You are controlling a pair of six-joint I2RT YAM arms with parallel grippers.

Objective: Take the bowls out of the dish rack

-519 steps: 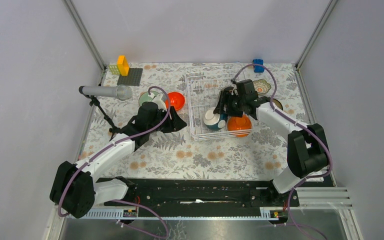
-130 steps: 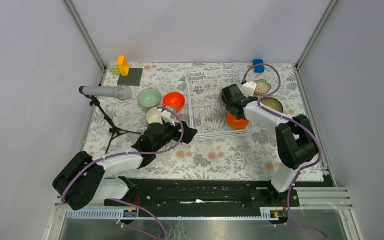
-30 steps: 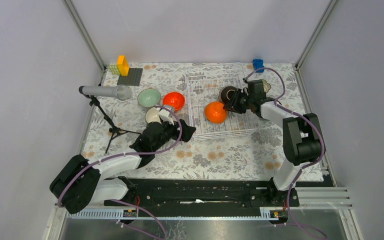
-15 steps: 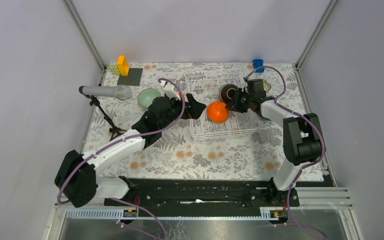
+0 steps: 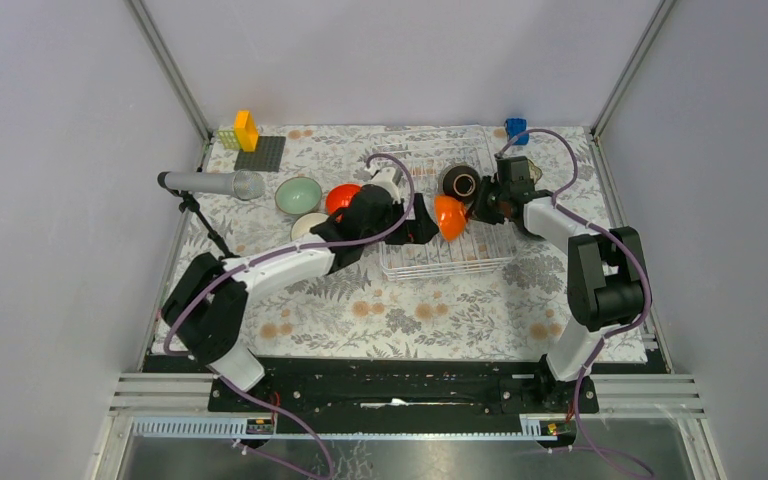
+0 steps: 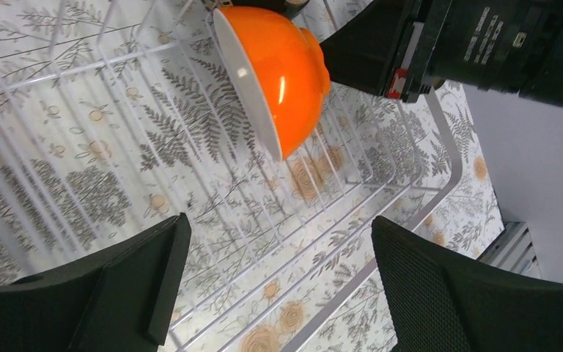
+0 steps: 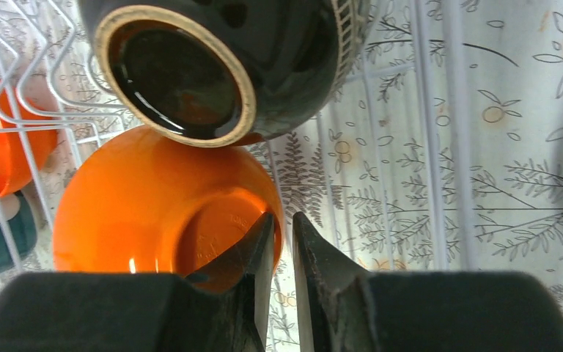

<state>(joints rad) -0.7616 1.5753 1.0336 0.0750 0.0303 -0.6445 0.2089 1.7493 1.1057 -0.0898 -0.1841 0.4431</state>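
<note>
The white wire dish rack [image 5: 440, 268] stands mid-table. Inside it, an orange bowl [image 5: 448, 216] is tipped on its side, mouth toward the left arm. My right gripper [image 5: 472, 208] is shut on its foot ring [image 7: 273, 220], one finger inside the ring and one outside. My left gripper [image 5: 422, 222] is open just left of this bowl [image 6: 278, 73], jaws wide apart over the rack's wires [image 6: 410, 198] and holding nothing. A dark brown bowl [image 5: 458, 181] leans in the rack behind [image 7: 212, 66]. On the cloth to the left are mint green [image 5: 298, 195], orange [image 5: 338, 198] and cream [image 5: 305, 225] bowls.
A microphone on a tripod [image 5: 210, 184] stands at the left. A dark grey baseplate with yellow blocks [image 5: 258, 150] sits at the back left, a blue block [image 5: 515, 128] at the back right. A teal bowl's edge [image 7: 0, 235] shows beyond the rack wires.
My left arm swung from the bowls on the left over to the rack and its jaws opened wider. My right gripper closed tighter and tipped the orange bowl onto its side.
</note>
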